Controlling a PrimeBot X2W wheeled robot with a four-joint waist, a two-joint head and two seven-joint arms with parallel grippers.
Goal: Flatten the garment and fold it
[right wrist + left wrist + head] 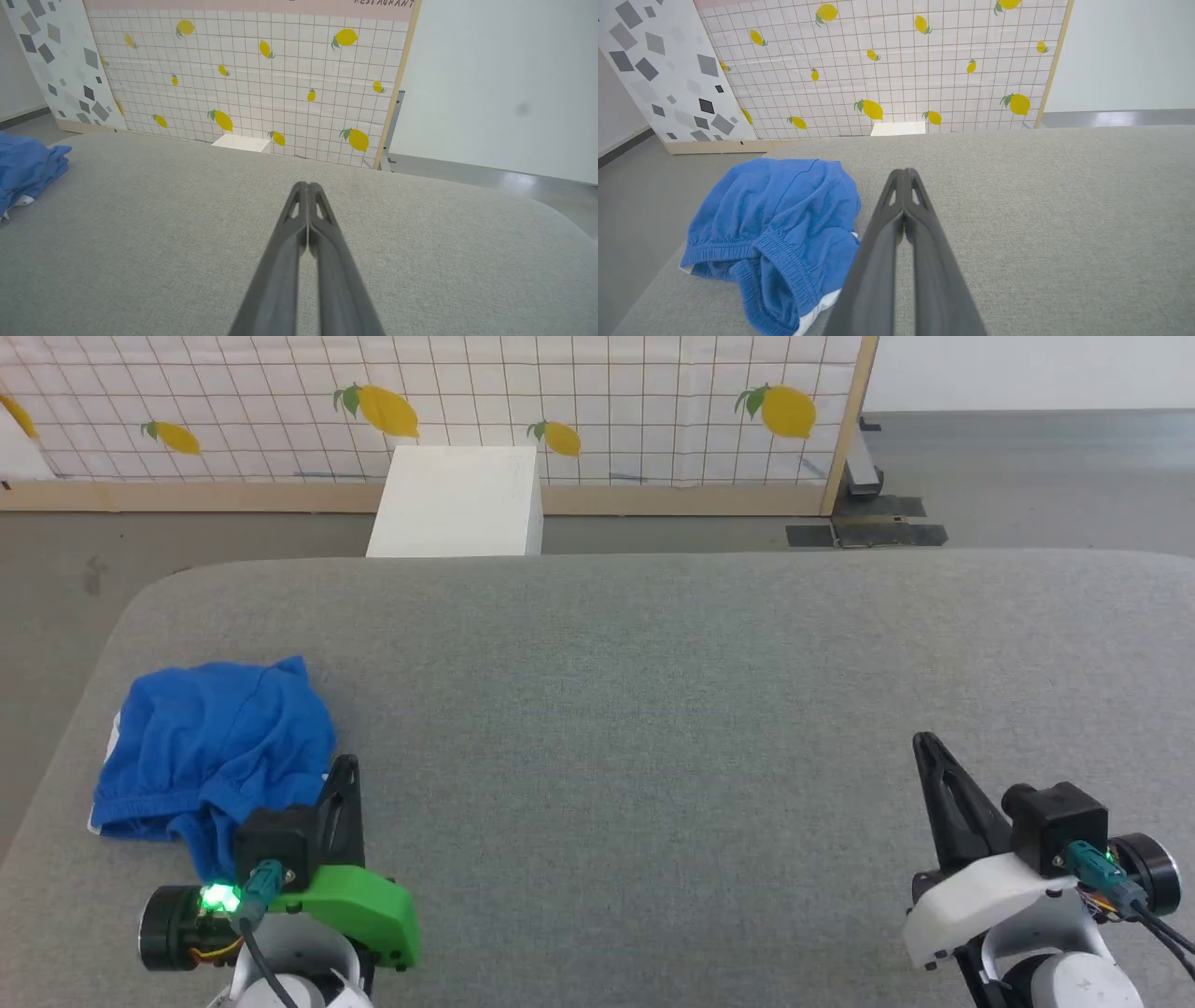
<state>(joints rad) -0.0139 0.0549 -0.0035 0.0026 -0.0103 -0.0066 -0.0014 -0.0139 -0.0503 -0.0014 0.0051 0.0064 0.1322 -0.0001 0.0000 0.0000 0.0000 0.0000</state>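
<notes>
Left gripper (346, 763), two long dark fingers pressed tight together, nothing between them, hanging at the near left of the bench with the cloth just off its left side; whether it brushes the fabric, can't tell. Right gripper (924, 740), same story: fingers sealed in a single dark wedge, holding nothing, poised over bare cover at the near right, well apart from the garment. And there is the garment itself, a pair of bright royal-blue soft fabric shorts (215, 737), bunched in a rumpled heap near the bench's left edge, gathered elastic waistband curling toward the near side, slivers of white trim peeking out at the heap's left and near edges. Underneath, a broad bench covered in grey woven fabric (653, 709), rounded at its far left corner. Beyond its far edge, a plain white box (457, 504) on the grey floor, backed by a wood-framed white grid panel printed with yellow lemons (607, 401); to its left in the left wrist view, a white panel flecked with grey shards (658, 70).
</notes>
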